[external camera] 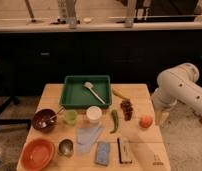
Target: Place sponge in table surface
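Note:
The sponge (102,152) is a blue-grey rectangle lying flat on the wooden table (144,155) near its front edge, next to a light blue cloth (88,135). My white arm (181,90) hangs off the table's right side. My gripper (162,116) points down beside the right edge, well to the right of and behind the sponge, holding nothing that I can see.
A green tray (74,100) with a utensil (94,91) stands at the back. Nearby are a banana (119,93), grapes (127,108), a green chili (114,120), an orange fruit (146,121), a white cup (94,114), a green cup (70,116), a dark bowl (45,120), an orange bowl (37,154), a metal cup (66,147) and a dark block (124,150).

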Available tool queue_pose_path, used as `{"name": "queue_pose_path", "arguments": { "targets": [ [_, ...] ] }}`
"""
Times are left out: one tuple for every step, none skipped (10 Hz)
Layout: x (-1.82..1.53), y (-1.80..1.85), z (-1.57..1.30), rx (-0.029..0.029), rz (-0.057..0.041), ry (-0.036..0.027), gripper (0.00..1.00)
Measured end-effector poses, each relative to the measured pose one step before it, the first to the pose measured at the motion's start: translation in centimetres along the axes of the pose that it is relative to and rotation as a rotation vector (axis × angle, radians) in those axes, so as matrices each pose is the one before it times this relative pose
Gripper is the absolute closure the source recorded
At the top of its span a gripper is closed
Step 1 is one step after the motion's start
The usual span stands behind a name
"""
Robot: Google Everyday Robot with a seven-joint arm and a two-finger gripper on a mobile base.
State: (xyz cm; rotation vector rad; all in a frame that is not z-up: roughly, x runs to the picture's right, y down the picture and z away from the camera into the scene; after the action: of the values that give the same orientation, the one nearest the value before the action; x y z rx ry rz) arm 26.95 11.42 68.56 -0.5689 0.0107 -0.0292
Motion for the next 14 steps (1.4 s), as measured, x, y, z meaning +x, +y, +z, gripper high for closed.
{"name": "queue_pose_path", "arguments": {
  "targets": [
    [-0.719,0.216,0.143,-0.00042,-0.03886,-0.01008,0.2],
    [-0.672,0.431,0.108,0.00299,-0.05477,-0.00736,0.2],
    [-0.898,0.637,0.108,0.00022,-0.06308,-0.00278,0.2],
    [-1.092,0.358,0.228,-0.00396,-0.05947,-0.00432,0.2],
    [-1.244,0.315,0.332,-0.00832,-0.06732,-0.00277,0.2],
    [-1.164,0.351,0.485,-0.01368,-0.05929,-0.00017,0.2],
    [-0.872,0.404,0.547,-0.016,-0.03845,0.006,0.2],
    [-1.27,0.076,0.628,-0.01511,-0.04267,0.0037,0.2],
    [-1.055,-0.006,0.604,-0.01575,-0.03858,0.00634,0.2],
    [-0.739,0.264,0.749,-0.02197,-0.02525,0.01792,0.2],
    [-0.841,0.296,0.873,-0.02567,-0.01722,0.02234,0.2],
    [-0.599,-0.224,0.523,-0.00537,-0.01319,0.01802,0.2],
    [-0.814,0.013,0.749,-0.01797,-0.01554,0.03132,0.2],
    [-0.094,0.021,0.083,-0.00297,-0.00234,0.00411,0.2]
  ]
}}
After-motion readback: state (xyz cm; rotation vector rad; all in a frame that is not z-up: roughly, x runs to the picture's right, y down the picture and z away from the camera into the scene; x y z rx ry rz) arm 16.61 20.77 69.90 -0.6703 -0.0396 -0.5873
